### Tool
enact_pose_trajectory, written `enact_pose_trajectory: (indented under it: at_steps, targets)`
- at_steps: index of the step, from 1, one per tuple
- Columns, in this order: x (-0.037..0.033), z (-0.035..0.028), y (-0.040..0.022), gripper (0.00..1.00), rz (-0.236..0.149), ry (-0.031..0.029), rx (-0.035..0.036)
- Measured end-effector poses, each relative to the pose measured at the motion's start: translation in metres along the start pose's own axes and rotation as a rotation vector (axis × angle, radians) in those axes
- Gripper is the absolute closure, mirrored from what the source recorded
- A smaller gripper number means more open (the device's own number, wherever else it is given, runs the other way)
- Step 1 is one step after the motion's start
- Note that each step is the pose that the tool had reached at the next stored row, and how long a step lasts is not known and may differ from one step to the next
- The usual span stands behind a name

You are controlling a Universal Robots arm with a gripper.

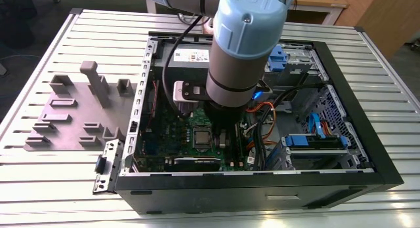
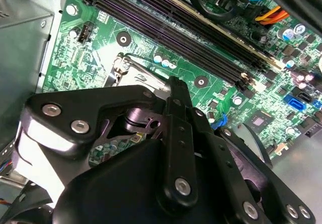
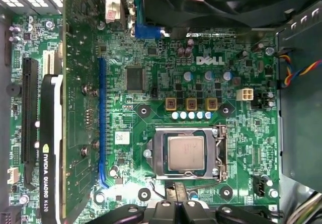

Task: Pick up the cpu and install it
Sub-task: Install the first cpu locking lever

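- Landmark taken: the socket frame point(image 3: 187, 153) on the green circuit board point(image 3: 151, 108); all places are given relative to it.
- In the exterior view, the moulded plate point(image 1: 75, 115) with upright blocks is seen on the bench point(image 1: 39, 188), well apart from the socket frame, toward the exterior view's left and outside the computer case point(image 1: 262, 198).
- In the first wrist view, a graphics card point(image 3: 53, 148) stands on edge well apart from the socket frame, across a blue slot point(image 3: 102, 123).
- The cpu point(image 3: 185, 153) is seen lying flat inside the socket frame, square to its sides; being square, no long axis is noted. It is judged to be seated already.
- The gripper point(image 3: 175, 204) is seen just beside the socket frame's near edge, apart from the cpu and not holding it; the cpu lies straight ahead of it.
- Gripper state: fully shut; nothing is seen clamped.
- Edges: the frame's metal rim borders the cpu on all sides; a row of capacitors point(image 3: 191, 115) sits near the far edge.
- Room for moving: open space is judged to exist directly above the socket; memory slots point(image 2: 191, 27) run near it in the second wrist view, and the case wall point(image 3: 302, 108) stands beyond.
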State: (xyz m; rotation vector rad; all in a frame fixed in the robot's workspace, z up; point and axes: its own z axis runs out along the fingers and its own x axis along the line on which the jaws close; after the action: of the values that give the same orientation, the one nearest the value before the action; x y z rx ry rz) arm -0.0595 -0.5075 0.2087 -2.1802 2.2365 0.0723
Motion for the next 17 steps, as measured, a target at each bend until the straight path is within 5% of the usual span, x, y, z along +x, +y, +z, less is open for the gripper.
enact_pose_trajectory:
  at_steps: [17]
  targets:
    - [0.0052,0.0111,-0.0003,0.89,-0.022,0.0006,-0.0019]
